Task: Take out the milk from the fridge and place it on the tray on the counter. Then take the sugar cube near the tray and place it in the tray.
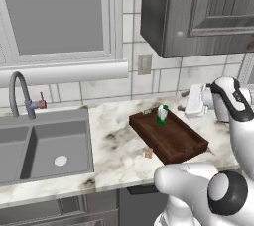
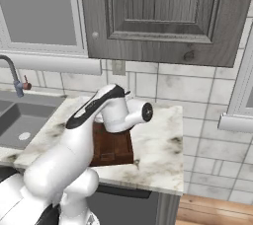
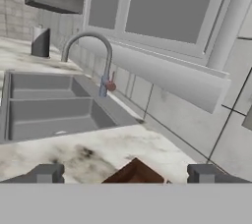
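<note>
Arm raised, tool wide open

The white arm bends at the elbow, its wrist turned sideways; the tool holds nothing, its two dark fingertips spread far apart.

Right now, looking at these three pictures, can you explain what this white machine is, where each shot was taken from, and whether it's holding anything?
It is a white robot arm on a drivable base in a rendered kitchen. Two pictures come from cameras behind it, left and right; the third looks along its hand. On the marbled stone counter lies a dark brown wooden tray with a small green-and-white milk carton standing in it. A tiny tan sugar cube sits beside the tray. The two-finger gripper is open and holds nothing.
</note>
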Robot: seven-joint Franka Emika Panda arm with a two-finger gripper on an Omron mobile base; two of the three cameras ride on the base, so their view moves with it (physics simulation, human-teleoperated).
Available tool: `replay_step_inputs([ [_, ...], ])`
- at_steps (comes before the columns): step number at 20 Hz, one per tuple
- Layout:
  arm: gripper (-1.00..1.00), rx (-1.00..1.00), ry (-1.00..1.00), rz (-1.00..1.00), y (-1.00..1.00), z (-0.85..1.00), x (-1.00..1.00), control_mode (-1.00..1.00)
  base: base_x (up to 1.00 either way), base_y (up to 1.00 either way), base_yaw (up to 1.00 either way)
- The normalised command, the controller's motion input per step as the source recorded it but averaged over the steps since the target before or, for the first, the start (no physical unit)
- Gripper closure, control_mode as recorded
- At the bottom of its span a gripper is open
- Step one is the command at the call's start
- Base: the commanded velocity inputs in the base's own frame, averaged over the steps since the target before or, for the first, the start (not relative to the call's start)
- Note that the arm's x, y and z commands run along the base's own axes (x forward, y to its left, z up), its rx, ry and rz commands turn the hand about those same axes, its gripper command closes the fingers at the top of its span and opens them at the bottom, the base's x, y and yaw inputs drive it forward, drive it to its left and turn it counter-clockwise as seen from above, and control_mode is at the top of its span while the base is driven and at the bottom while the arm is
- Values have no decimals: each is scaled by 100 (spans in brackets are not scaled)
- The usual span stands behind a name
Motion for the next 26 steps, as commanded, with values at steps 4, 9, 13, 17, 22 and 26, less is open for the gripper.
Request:
replay_step_inputs([
  [4,-100,-3,16,-5,34,3,-61,-100,0,0,0],
  [9,-100,-15,26,-9,100,3,-29,-100,0,0,0],
  [13,-100,-13,26,-7,92,17,-24,-100,0,0,0],
  [17,-100,-18,16,-4,70,11,-31,-100,0,0,0],
  [22,-100,-18,21,-1,36,1,-1,-100,0,0,0],
  [26,-100,-25,7,-2,39,2,2,-100,0,0,0],
])
